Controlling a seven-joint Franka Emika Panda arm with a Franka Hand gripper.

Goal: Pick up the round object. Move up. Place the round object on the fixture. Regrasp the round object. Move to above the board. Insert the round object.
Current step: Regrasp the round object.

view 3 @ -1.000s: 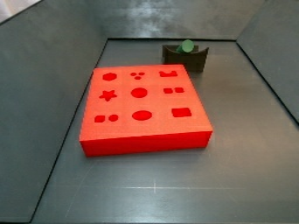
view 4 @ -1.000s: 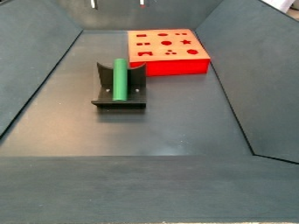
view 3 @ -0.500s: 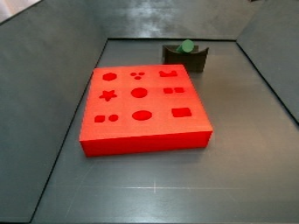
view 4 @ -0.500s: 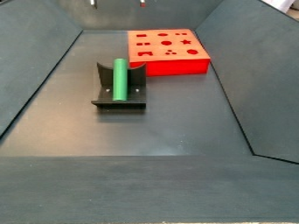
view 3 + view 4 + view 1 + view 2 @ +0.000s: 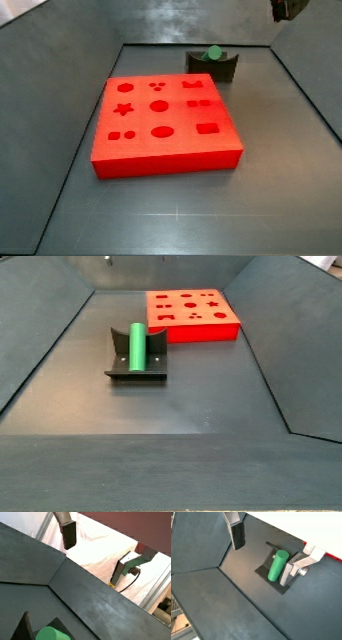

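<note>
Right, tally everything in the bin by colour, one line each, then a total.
Green: 1, the round object lying on the fixture.
Dark grey-brown: 1, the fixture.
Red: 1, the board.
Total: 3.
The pincer hangs open above the fixture, holding nothing.

dark grey bin floor (image 5: 174, 406), sloped grey walls (image 5: 47, 346)

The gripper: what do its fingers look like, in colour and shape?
The gripper, up above the fixture, has two flat silver plate fingers. One carries a dark rectangular pad on its inner face. The other shows what looks like a round bolt head near its middle. A black cable runs from the mount of one finger; no marking on them can be told. In a side view only a dark part shows at the top edge.
</note>
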